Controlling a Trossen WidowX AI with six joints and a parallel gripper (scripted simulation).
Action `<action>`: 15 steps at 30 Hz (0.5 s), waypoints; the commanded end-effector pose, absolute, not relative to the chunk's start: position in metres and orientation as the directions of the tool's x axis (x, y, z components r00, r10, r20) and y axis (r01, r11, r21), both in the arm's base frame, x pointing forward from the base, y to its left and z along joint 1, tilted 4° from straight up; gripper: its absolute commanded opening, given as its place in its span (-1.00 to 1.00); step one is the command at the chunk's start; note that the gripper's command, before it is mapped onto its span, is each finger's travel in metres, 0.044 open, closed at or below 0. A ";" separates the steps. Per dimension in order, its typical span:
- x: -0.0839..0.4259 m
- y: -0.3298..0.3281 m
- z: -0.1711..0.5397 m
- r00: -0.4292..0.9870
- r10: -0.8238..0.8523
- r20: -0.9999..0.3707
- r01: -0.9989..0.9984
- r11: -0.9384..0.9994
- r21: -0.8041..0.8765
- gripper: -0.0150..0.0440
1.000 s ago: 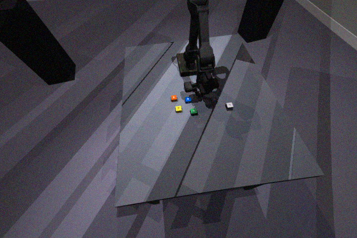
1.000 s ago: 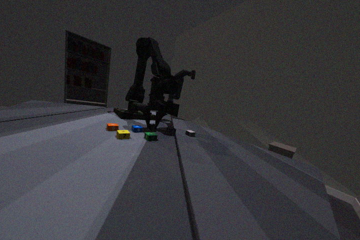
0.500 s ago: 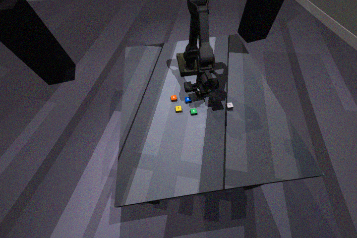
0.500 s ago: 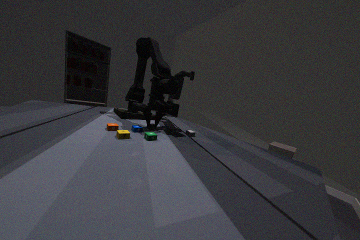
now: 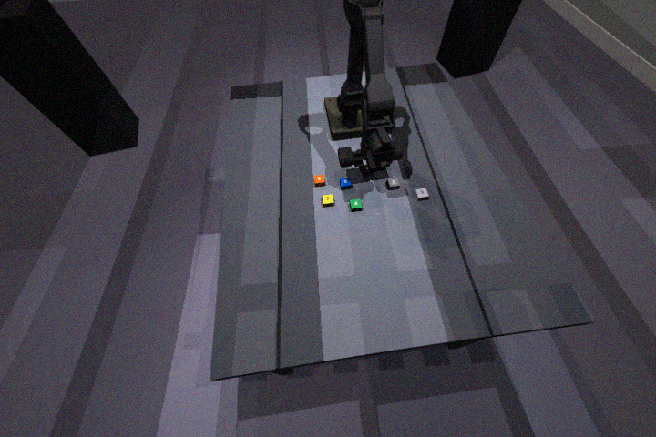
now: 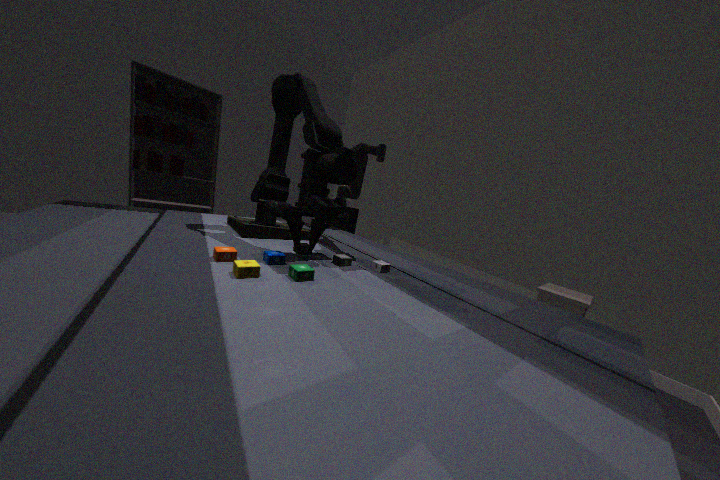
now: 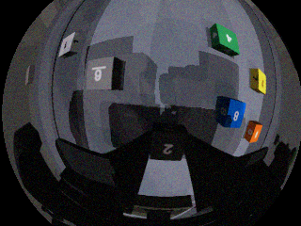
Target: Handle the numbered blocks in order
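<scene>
My gripper (image 5: 362, 171) (image 6: 303, 246) (image 7: 168, 137) is shut on a small dark block (image 7: 167, 149) printed with a 2. The block sits low at the table surface, between the blue block (image 5: 344, 182) (image 6: 273, 257) (image 7: 231, 112) and the grey block (image 5: 393, 182) (image 6: 342, 259) (image 7: 101, 73). An orange block (image 5: 319, 179) (image 6: 224, 253) (image 7: 254, 131), a yellow block (image 5: 328, 199) (image 6: 246, 268) (image 7: 259, 79), a green block (image 5: 355, 204) (image 6: 301, 272) (image 7: 224, 38) and a white block (image 5: 422, 193) (image 6: 380, 265) (image 7: 67, 44) lie around it. In the top and exterior views the dark block is mostly hidden by the fingers.
The arm's base (image 5: 344, 121) stands just behind the blocks. Two dark pillars (image 5: 55, 76) (image 5: 473, 35) stand beyond the table's back corners. A pale box (image 6: 563, 297) lies off the table's right side. Dark shadows (image 5: 280, 231) run lengthwise along the table.
</scene>
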State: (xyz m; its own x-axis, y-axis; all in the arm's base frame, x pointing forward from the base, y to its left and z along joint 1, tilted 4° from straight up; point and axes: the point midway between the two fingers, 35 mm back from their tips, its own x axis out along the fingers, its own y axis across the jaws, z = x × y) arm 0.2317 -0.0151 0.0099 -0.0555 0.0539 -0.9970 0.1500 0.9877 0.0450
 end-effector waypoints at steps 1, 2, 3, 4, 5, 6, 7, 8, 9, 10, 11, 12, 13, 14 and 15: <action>0.235 -0.016 0.015 -0.039 0.049 -0.998 0.151 0.988 0.042 -0.08; 0.235 -0.016 0.015 -0.039 0.049 -0.998 0.151 0.988 0.042 -0.08; 0.235 -0.016 0.015 -0.039 0.049 -0.998 0.151 0.988 0.042 -0.08; 0.235 -0.016 0.015 -0.039 0.049 -0.998 0.151 0.988 0.042 -0.08; 0.235 -0.016 0.015 -0.039 0.049 -0.998 0.151 0.988 0.042 -0.08; 0.235 -0.016 0.015 -0.039 0.049 -0.998 0.151 0.988 0.042 -0.08; 0.235 -0.016 0.015 -0.039 0.049 -0.998 0.151 0.988 0.042 -0.08; 0.235 -0.016 0.015 -0.039 0.049 -0.998 0.151 0.988 0.042 -0.08; 0.235 -0.016 0.015 -0.039 0.049 -0.998 0.151 0.988 0.042 -0.08; 0.235 -0.016 0.014 -0.039 0.049 -0.998 0.151 0.988 0.042 -0.08; 0.235 -0.016 0.014 -0.039 0.049 -0.998 0.151 0.988 0.042 -0.08; 0.235 -0.016 0.012 -0.039 0.049 -0.998 0.151 0.988 0.042 -0.08; 0.235 -0.016 0.010 -0.039 0.049 -0.998 0.151 0.988 0.042 -0.08; 0.235 -0.016 0.009 -0.039 0.049 -0.998 0.151 0.988 0.042 -0.08; 0.235 -0.016 0.007 -0.039 0.049 -0.998 0.151 0.988 0.042 -0.08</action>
